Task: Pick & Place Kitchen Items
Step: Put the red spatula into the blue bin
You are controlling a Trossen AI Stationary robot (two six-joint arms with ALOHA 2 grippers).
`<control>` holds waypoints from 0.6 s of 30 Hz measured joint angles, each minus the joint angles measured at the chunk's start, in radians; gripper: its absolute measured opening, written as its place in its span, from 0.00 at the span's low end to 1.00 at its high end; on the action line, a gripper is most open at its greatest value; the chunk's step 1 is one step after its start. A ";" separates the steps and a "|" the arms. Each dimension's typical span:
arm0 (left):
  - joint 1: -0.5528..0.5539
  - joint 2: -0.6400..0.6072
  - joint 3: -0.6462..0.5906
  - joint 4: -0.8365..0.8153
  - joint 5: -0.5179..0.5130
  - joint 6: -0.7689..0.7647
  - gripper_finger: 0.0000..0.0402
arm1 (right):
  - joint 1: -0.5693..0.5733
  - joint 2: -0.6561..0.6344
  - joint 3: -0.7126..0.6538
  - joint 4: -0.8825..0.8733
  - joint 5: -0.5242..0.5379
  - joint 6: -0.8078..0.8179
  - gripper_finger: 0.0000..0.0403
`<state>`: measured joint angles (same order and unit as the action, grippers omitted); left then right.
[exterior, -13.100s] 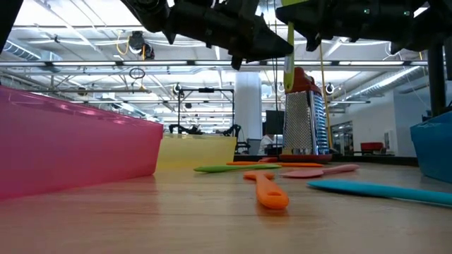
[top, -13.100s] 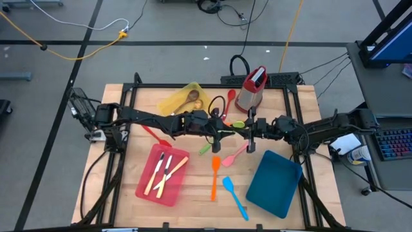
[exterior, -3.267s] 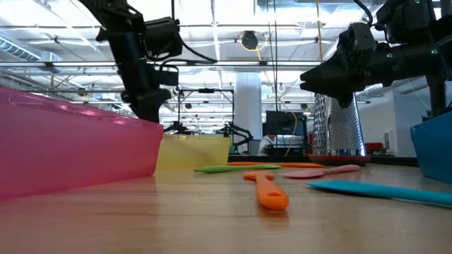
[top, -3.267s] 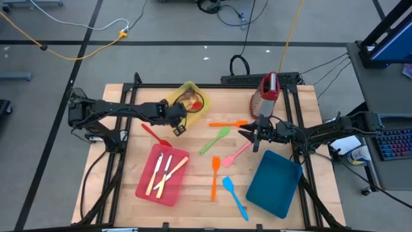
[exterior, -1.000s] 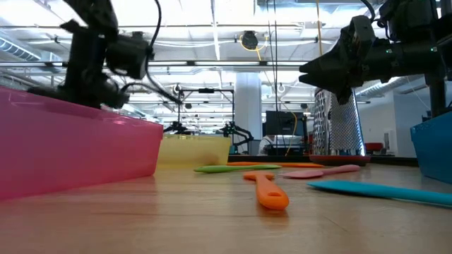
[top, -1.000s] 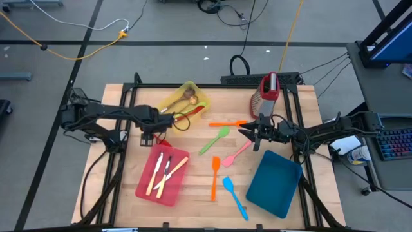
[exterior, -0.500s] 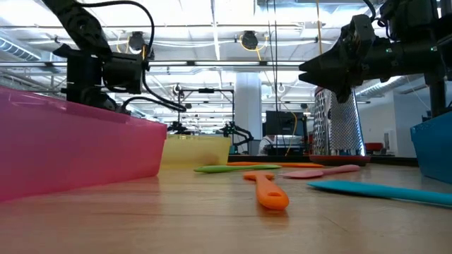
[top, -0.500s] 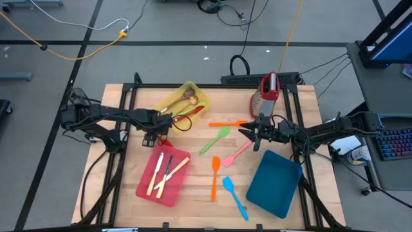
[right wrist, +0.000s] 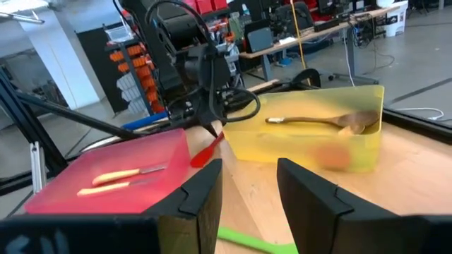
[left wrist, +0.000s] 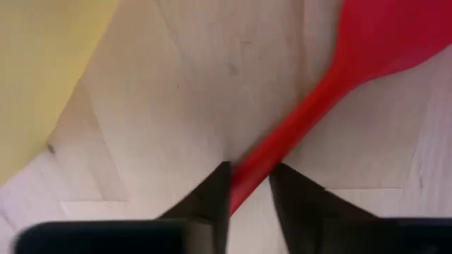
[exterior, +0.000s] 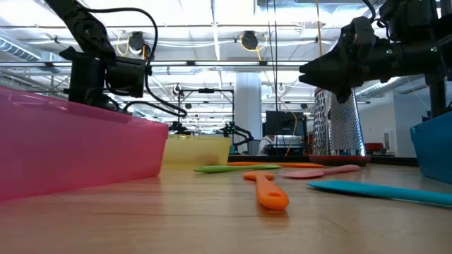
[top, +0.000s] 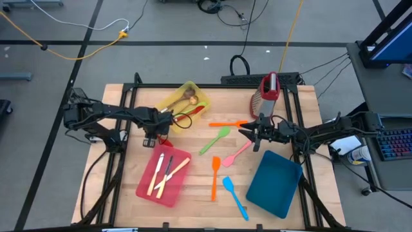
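One change from a second ago: left gripper (left wrist: 248,185) now is closing on the red spatula (left wrist: 332,77) handle, centre-left overhead, blade hidden; right gripper (right wrist: 248,185) hovers part-open.

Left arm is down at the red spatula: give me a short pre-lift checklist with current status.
1. Red spatula handle lies between the left gripper fingers: ok.
2. Grip fully tight: cannot tell.
3. Spatula lying on bare table, outside the yellow tray: ok.
4. Pink-red tray has free space beside its cutlery: ok.
5. Right gripper parked away, near the grater, open and empty: ok.
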<state>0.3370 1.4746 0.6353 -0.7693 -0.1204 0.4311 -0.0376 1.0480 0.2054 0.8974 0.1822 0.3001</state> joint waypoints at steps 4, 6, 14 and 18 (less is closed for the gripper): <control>-0.002 0.000 0.001 -0.005 -0.014 -0.052 0.09 | 0.000 0.000 0.000 -0.012 0.000 -0.005 0.33; -0.006 -0.001 0.002 -0.008 -0.028 -0.078 0.05 | 0.000 0.000 0.000 -0.013 0.000 -0.005 0.33; -0.043 -0.011 0.005 -0.015 -0.056 -0.104 0.04 | 0.000 0.000 0.000 -0.018 0.000 0.000 0.33; -0.097 -0.046 0.005 -0.015 -0.072 -0.102 0.00 | 0.000 0.000 0.000 -0.014 -0.001 0.001 0.33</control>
<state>0.2404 1.4287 0.6403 -0.7842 -0.1925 0.3291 -0.0376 1.0481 0.2054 0.8832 0.1814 0.3012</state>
